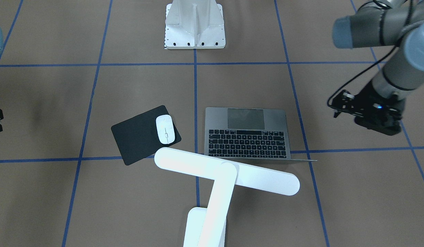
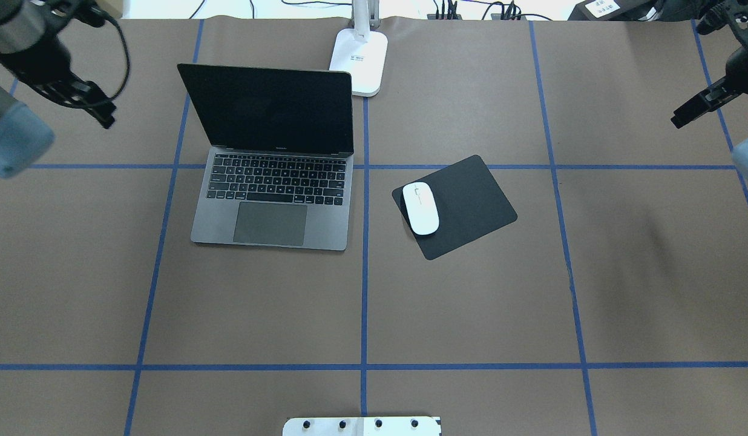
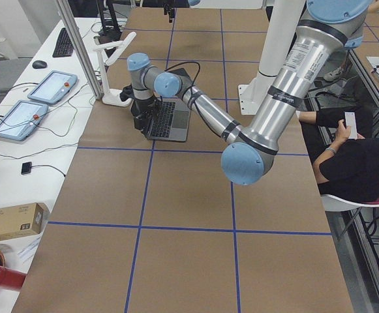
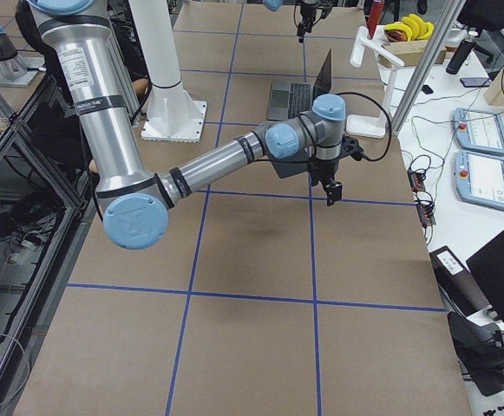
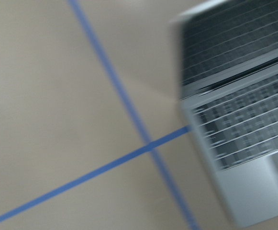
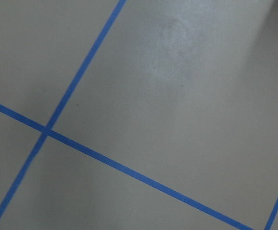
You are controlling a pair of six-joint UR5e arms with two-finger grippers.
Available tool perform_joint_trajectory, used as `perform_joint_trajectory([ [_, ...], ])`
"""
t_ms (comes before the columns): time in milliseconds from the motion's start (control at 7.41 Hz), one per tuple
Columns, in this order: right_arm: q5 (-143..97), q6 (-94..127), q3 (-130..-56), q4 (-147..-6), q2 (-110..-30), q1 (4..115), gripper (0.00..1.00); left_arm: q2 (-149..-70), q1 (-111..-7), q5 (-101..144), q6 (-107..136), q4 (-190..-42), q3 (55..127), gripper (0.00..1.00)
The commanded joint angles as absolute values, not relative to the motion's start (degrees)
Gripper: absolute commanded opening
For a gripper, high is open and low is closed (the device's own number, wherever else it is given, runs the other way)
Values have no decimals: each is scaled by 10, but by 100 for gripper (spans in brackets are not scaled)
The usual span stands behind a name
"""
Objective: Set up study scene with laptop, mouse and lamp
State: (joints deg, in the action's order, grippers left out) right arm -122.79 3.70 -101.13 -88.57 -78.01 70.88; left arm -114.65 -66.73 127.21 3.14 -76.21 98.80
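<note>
The grey laptop [image 2: 270,200] stands open left of the centre line, its screen dark, and it also fills the right side of the blurred left wrist view, laptop [image 5: 239,143]. The white mouse [image 2: 420,208] lies on the near-left corner of a black mat [image 2: 471,203]. The white lamp [image 1: 225,170] holds its bar head over the laptop's far edge, with its base [image 2: 360,60] at the table's back. My left gripper [image 1: 339,104] hovers beyond the laptop's left side, jaws apart and empty. My right gripper [image 2: 682,118] hangs at the far right, its jaws unclear.
A white ribbed metal pedestal [image 1: 195,25] is bolted at the robot's side of the table. Blue tape lines [image 2: 365,272] grid the brown surface. In the left side view a seated person [image 3: 362,163] is beside the table, and tablets [image 3: 19,117] lie on a side desk.
</note>
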Motion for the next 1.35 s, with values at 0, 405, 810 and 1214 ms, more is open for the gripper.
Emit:
perform_joint_trajectory([
  [0,-1307,39,-983,-865,-830,790,100,-1115,-779,1316,-101,-764,910,99],
  [405,-1361,36,-976,-865,-917,865,100,-1017,-834,1316,-132,-830,893,100],
  [810,-1354,35,-983,-867,-933,889,100,-931,-846,1323,-125,-911,894,100],
  [1214,-1354,35,-984,-877,-931,891,100,-920,-853,1346,-126,-913,892,100],
])
